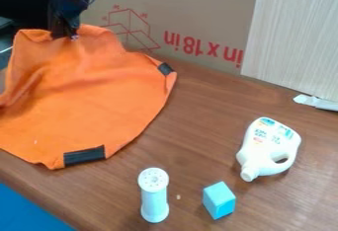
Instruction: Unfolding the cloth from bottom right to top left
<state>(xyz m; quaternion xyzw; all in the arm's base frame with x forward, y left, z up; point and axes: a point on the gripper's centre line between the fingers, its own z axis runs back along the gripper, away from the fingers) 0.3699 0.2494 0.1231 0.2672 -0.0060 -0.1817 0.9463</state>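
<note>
Tabletop (198, 101) comes first: the spread wants to finish flat on the wood, with its far edge kept from riding up against the cardboard (198, 8) behind. The orange cloth (86, 96) lies over the left part of the table and looks largely opened out, so the step in hand is probably the last of the unfolding, toward the top left. Best to carry that far edge low and slowly outward, lay it down before letting go of anything held, and lift clear straight up so no corner flips back. The cloth itself is plain and soft-looking, smooth through the middle, rumpled into shallow folds along its left side and bunched up at the far edge, with a black patch (84, 156) on the near edge and a smaller black patch (165, 68) at the right. The black gripper (64, 35) hangs at the far edge, overlapping the cloth; it is nearly closed, gripping fabric.
</note>
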